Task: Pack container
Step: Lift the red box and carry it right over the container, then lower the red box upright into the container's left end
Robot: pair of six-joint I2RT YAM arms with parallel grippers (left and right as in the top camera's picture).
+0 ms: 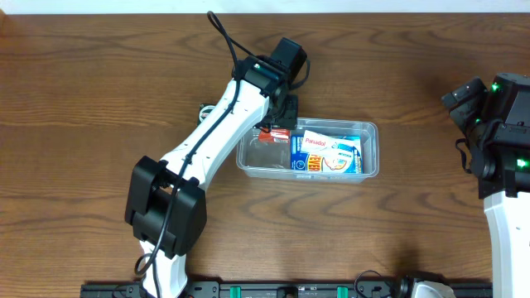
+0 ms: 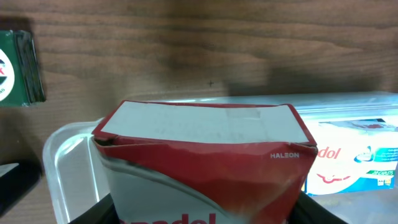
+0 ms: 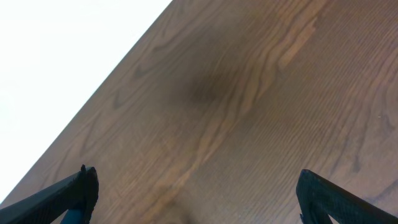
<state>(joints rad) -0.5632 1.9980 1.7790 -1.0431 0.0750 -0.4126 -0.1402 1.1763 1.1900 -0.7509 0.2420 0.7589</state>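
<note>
The container (image 1: 369,131) is a clear shallow tub at the table's middle, with blue-and-white Panadol boxes (image 1: 327,154) lying in its right part. My left gripper (image 1: 277,126) is over the tub's left end, shut on a red-and-white medicine box (image 1: 273,133). In the left wrist view that red box (image 2: 205,155) fills the centre between my fingers (image 2: 199,216), above the tub's left rim (image 2: 62,152), with a blue-and-white box (image 2: 354,155) to its right. My right gripper (image 1: 464,98) is far to the right, open and empty (image 3: 199,205) over bare wood.
A green box (image 2: 15,68) lies on the table just outside the tub's left end. The right wrist view shows the table edge (image 3: 124,59) with white beyond it. A black rail (image 1: 290,290) runs along the front edge.
</note>
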